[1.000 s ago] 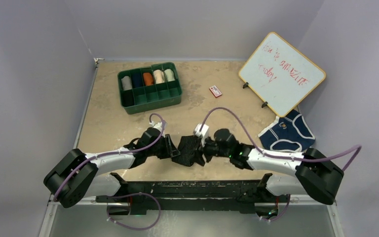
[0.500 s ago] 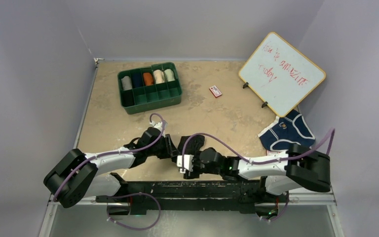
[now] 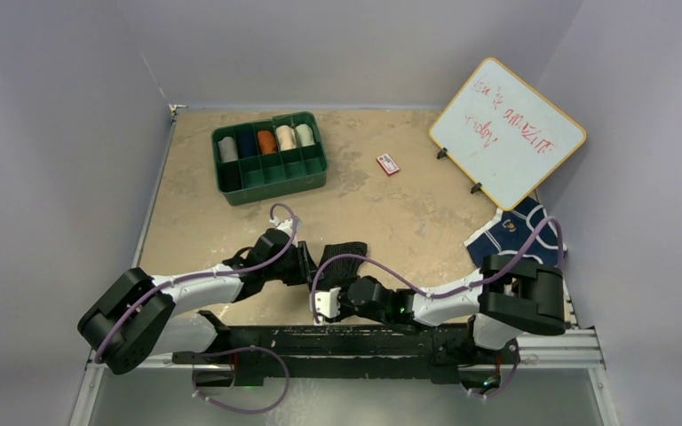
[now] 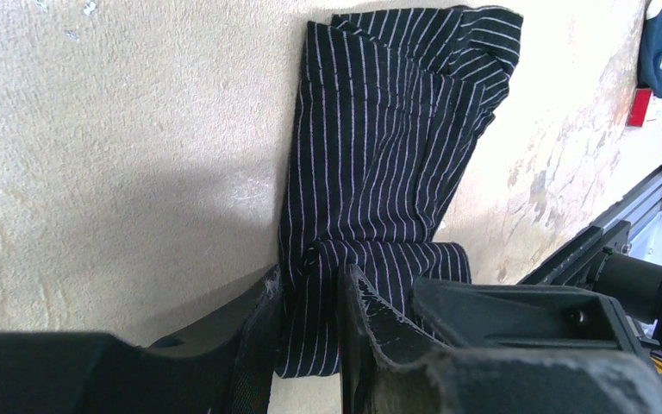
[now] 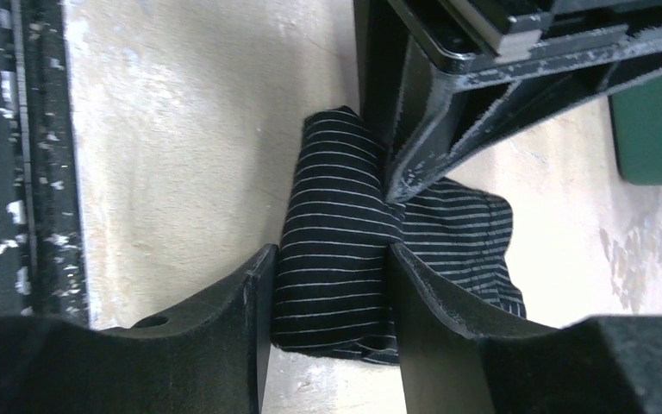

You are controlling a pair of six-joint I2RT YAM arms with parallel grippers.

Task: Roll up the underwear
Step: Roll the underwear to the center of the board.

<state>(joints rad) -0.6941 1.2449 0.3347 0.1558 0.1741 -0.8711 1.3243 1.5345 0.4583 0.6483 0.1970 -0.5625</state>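
The black underwear (image 3: 344, 256), finely white-striped, lies near the front edge with its near end rolled up. My left gripper (image 3: 311, 266) is shut on the left end of that roll (image 4: 310, 285). My right gripper (image 3: 330, 286) is at the roll's near end, and its jaws (image 5: 329, 259) press both sides of the roll (image 5: 336, 233). The flat part of the cloth (image 4: 379, 138) stretches away from the roll. The navy underwear (image 3: 515, 232) with white edging lies at the right, partly behind the right arm.
A green tray (image 3: 271, 177) of rolled cloths stands at the back left. A whiteboard (image 3: 506, 133) leans at the back right. A small red-and-white card (image 3: 388, 164) lies between them. The metal rail (image 5: 17, 172) runs just beside the roll.
My right arm swung from the cloth's right side round to its near end, close to the rail. The black cloth now looks shorter and rolled there. The left arm stayed put.
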